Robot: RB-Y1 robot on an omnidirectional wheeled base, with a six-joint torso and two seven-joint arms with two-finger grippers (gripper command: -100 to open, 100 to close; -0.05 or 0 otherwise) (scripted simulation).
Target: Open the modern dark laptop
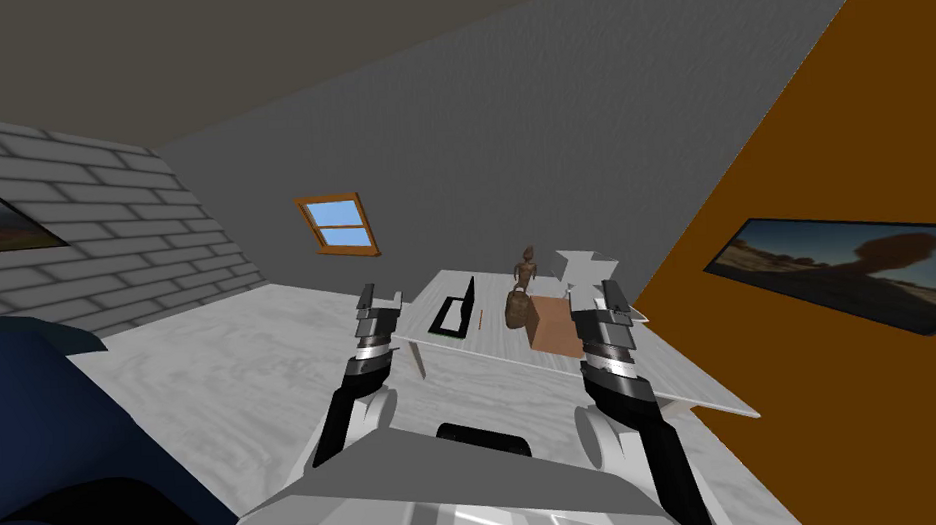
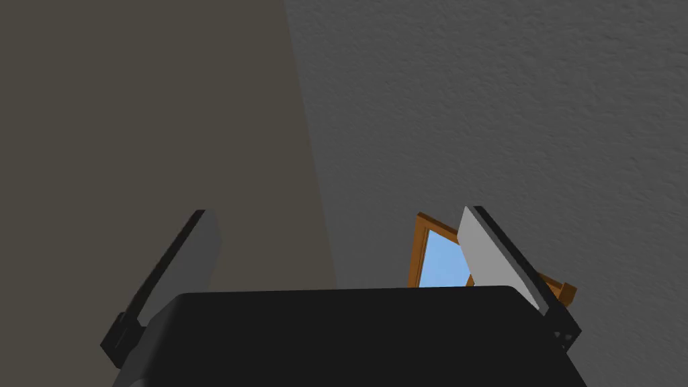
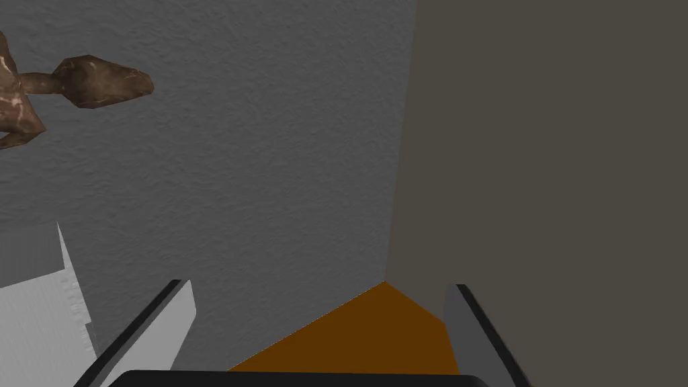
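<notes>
Laptop (image 1: 456, 313) sits on white table (image 1: 500, 347) near grey wall (image 1: 549, 120).

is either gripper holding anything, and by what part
Nothing is held: left gripper and right gripper are open and empty, apart from the thin dark laptop on the white table.

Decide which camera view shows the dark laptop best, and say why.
The head view: the laptop sits on the white table with its lid raised. Both wrist cameras face wall and ceiling instead.
</notes>
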